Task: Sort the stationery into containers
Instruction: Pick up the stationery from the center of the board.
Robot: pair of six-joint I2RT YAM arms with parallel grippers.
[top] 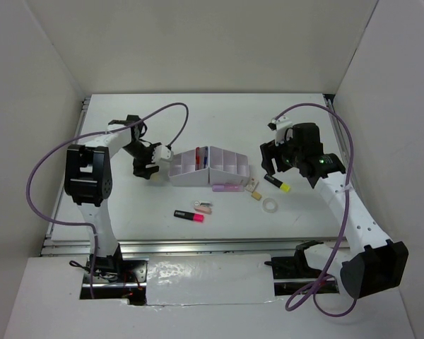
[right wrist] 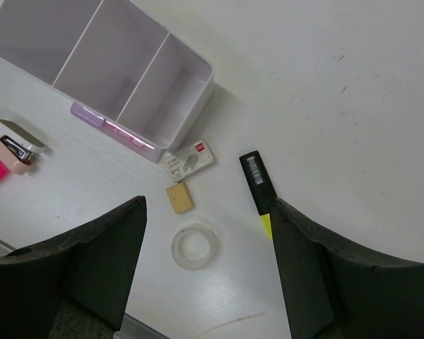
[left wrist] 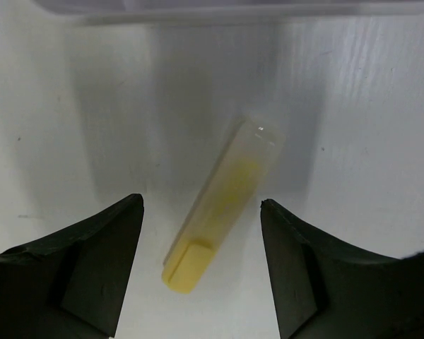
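Observation:
The white organiser [top: 210,169] stands mid-table, with a blue pen [top: 205,154] in a middle compartment. My left gripper [left wrist: 201,212] is open, low over a cream stick [left wrist: 222,201] that lies slanted on the table between its fingers, untouched, just left of the organiser. My right gripper [right wrist: 207,208] is open and empty, held above the clear tape ring [right wrist: 195,246], tan eraser [right wrist: 179,198] and black-yellow highlighter [right wrist: 256,180]. The purple marker [top: 227,188] lies against the organiser's front. The black-pink highlighter [top: 189,215] and a pink-and-white stapler [top: 203,207] lie nearer the front.
A small white labelled box [right wrist: 189,159] lies by the organiser's corner [right wrist: 198,92]. The three organiser compartments in the right wrist view hold nothing. White walls close in the table on the left, back and right. Purple cables loop over both arms.

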